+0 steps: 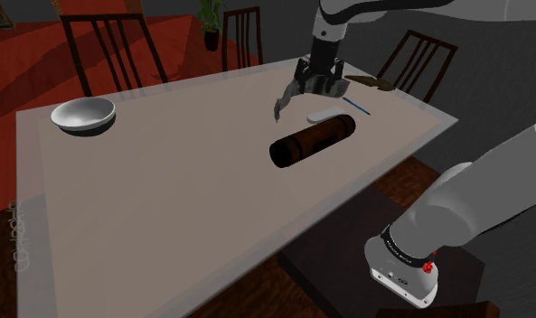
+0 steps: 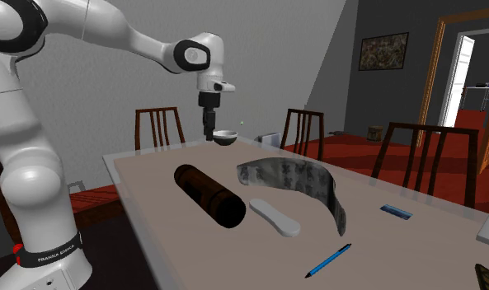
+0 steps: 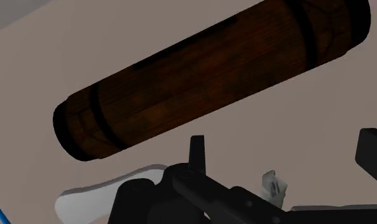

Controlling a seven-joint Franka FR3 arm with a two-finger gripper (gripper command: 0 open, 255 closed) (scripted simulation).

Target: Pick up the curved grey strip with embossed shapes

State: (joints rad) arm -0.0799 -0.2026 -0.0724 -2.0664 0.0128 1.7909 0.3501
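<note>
The curved grey strip stood on its edge on the desk. A white oval piece lay between it and a dark wooden barrel that rested on its side. I saw the hand hanging above the barrel, its fingers wide apart and gripping nothing. A blue pen lay near one end of the strip, and a white bowl sat well apart.

strip grey, embossed | cylinder dark brown, banded | pen blue
</note>
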